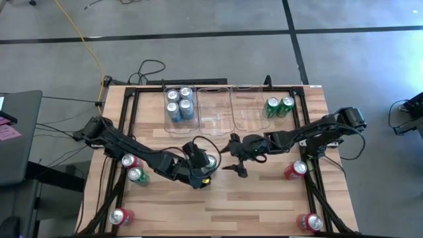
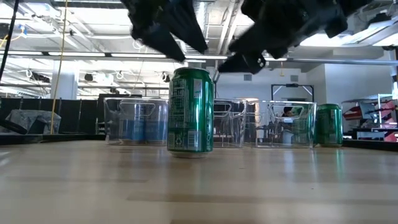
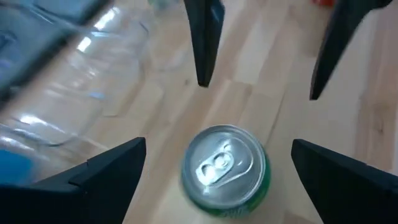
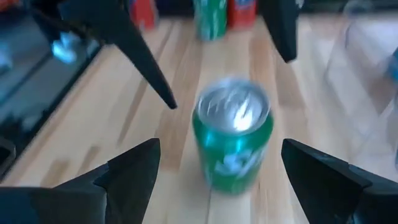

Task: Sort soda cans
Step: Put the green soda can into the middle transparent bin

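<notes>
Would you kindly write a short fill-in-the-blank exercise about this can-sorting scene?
1. The can standing between the two tools is ____.
2. The four blue cans sit in the clear ____.
3. Two green cans stand beside the bins on the robot's ____ side.
4. The left tool is ____.

Missing words: green; bin; right; open

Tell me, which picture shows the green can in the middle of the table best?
The low view: the green can stands upright, side-on, with nothing in front of it. The left wrist view shows mostly its silver top. The right wrist view shows it blurred. In the high view the left gripper mostly hides it.
</notes>
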You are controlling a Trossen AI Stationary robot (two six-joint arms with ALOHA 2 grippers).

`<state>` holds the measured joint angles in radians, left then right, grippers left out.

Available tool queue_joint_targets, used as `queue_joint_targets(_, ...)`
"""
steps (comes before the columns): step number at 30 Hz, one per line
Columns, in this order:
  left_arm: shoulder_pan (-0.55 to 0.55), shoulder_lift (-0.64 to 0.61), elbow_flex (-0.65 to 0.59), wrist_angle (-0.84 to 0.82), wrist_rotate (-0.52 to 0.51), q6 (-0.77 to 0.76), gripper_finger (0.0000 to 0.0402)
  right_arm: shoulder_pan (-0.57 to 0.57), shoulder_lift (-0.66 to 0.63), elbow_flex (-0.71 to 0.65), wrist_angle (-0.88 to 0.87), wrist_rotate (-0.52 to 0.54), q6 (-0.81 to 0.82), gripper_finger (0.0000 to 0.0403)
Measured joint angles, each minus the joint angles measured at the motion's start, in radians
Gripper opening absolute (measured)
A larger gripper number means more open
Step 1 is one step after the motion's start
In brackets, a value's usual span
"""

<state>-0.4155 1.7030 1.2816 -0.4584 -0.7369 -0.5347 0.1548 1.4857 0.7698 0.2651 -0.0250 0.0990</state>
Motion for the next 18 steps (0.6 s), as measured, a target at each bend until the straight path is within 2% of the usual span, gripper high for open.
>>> queue_joint_targets(6,-0.064,-0.043,0.0,-0.069,-0.048,0.003,0.0399,-0.007,0.032,-0.004,0.076,0.001,-0.006,0.0366)
queue_joint_targets(11,-0.075,-0.027,-0.021,-0.179,-0.063,-0.106,0.0396,-0.007,0.095,-0.005,0.161,0.001,-0.032,0.0395)
queue_joint_targets(18,-0.066,0.001,-0.03,-0.265,-0.076,-0.186,0.0392,-0.022,0.178,0.022,0.202,0.001,-0.074,0.0399)
